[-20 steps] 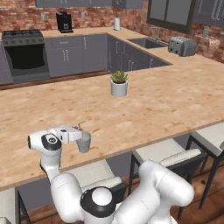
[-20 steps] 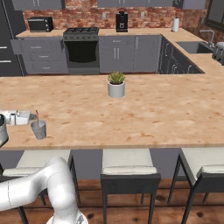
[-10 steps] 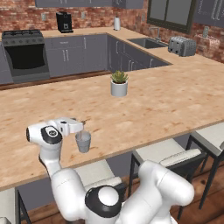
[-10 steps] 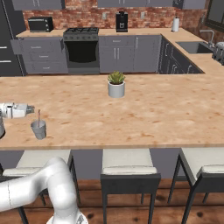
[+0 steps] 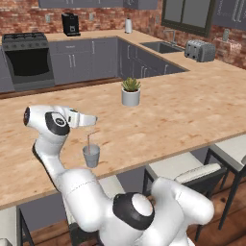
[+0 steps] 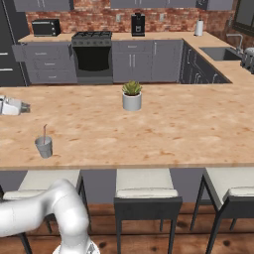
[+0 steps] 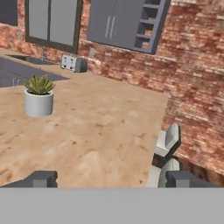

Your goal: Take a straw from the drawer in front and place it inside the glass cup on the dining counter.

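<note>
Straw (image 5: 88, 142) standing in glass cup (image 5: 91, 156) near the surface (image 5: 192, 105) front edge. Fingers (image 7: 109, 179) spread apart, empty, at eleven o'clock above cup. Retreat upward, clear of the straw tip.

In the right base view the end effector (image 6: 22, 107) is cut by the left edge; its fingers are too small to tell whether they stand apart or together. In the left base view it (image 5: 92, 120) points to the right and the fingertips blur into one pale tip. In the hand view only the tops of two dark fingertips (image 7: 41, 178) clear the bottom. The straw's (image 5: 89, 144) lower part is dim behind the cup (image 5: 91, 155) wall, so its foot cannot be made out. The tabletop (image 5: 192, 110) runs off the right edge. The toaster (image 6: 248, 58) is cut by the right edge.
</note>
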### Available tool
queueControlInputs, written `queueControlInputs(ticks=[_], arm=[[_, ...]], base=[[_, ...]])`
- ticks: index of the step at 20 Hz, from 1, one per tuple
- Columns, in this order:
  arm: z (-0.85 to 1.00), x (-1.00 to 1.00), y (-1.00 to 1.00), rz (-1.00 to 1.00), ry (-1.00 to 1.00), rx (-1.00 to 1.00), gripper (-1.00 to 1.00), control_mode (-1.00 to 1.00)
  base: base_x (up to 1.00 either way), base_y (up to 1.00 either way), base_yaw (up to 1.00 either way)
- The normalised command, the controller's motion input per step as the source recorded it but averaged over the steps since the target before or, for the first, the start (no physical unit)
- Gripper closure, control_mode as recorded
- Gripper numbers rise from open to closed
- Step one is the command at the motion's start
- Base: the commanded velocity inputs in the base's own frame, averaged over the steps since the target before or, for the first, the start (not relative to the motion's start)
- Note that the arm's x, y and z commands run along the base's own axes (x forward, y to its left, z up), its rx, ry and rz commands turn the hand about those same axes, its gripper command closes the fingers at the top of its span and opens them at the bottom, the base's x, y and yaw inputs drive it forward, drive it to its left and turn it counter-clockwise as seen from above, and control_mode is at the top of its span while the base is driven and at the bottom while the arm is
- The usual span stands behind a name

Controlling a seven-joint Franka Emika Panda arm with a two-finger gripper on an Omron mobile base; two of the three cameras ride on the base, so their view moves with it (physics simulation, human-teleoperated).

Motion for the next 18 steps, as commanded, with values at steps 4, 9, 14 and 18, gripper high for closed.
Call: queueControlInputs(ticks=[4, 9, 14, 18], arm=[[1.0, -0.43, -0.42, 0.0, 0.25, 0.25, -1.0, -1.0], [0.77, -0.13, -0.8, 0.0, 0.24, 0.23, -1.0, -1.0], [0.21, -0.1, -0.96, 0.0, 0.26, 0.22, -1.0, -1.0], [-0.48, 0.0, -0.88, 0.05, 0.42, 0.13, -1.0, -1.0]], base=[[0.0, 0.0, 0.0], [0.0, 0.0, 0.0], [0.0, 0.0, 0.0], [0.0, 0.0, 0.0]])
